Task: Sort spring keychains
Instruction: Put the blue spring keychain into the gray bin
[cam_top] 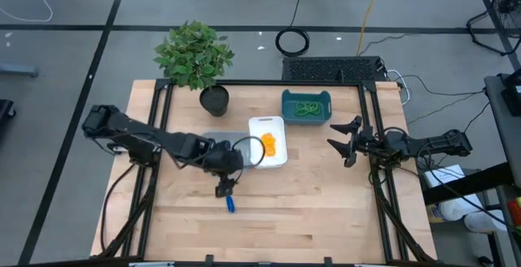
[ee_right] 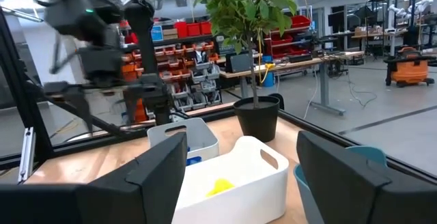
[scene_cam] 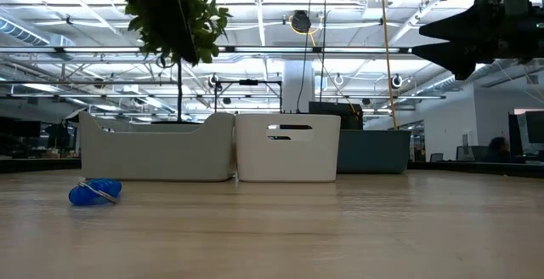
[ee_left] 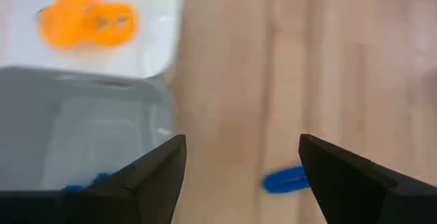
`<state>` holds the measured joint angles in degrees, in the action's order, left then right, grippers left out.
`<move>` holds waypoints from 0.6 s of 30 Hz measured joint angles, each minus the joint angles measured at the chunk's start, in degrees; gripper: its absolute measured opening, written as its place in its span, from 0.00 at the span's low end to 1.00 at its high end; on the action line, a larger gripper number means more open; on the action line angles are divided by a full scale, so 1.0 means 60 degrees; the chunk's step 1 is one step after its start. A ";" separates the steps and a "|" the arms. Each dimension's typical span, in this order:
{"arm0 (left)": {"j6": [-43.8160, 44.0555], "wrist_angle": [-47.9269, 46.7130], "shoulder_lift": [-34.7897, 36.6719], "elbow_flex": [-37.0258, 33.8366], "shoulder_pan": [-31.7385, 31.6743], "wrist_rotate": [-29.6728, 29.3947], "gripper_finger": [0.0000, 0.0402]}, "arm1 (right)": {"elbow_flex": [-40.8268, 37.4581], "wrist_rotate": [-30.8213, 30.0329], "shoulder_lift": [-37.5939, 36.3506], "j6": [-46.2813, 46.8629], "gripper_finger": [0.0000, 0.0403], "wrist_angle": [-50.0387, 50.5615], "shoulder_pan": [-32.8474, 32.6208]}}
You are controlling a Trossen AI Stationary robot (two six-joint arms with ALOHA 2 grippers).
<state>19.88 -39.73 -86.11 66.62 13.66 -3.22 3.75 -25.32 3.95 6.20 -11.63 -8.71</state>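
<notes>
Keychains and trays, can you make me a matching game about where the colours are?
Things:
1. blue keychain
2. orange keychains
3. green keychains
4. potted plant

Places:
A. in the teal tray
B. in the white tray
C. at the table's far edge
D. on the bare table, under the left claw

Pairs: 1-D, 2-B, 3-A, 4-C
</notes>
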 joint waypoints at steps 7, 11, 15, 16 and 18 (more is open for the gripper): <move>0.0433 -0.0093 -0.0374 0.0160 0.1041 0.0031 0.70 | 0.0000 0.0007 -0.0001 0.0000 0.65 -0.0020 0.0000; 0.1016 -0.0083 -0.0872 0.0158 0.1519 0.0189 0.71 | 0.0000 0.0007 -0.0001 0.0000 0.65 -0.0023 0.0000; 0.1548 -0.0099 -0.1492 0.0262 0.1872 0.0479 0.72 | 0.0000 0.0007 0.0000 0.0003 0.65 -0.0023 0.0000; 0.1690 -0.0104 -0.1655 0.0361 0.1954 0.0538 0.72 | 0.0000 0.0007 0.0000 0.0000 0.65 -0.0025 0.0000; 0.1976 -0.0116 -0.1968 0.0605 0.2107 0.0584 0.72 | 0.0000 0.0007 0.0000 0.0000 0.65 -0.0027 0.0000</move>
<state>31.73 -40.42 -97.91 70.25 26.30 0.28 3.75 -25.28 3.95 6.20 -11.79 -8.71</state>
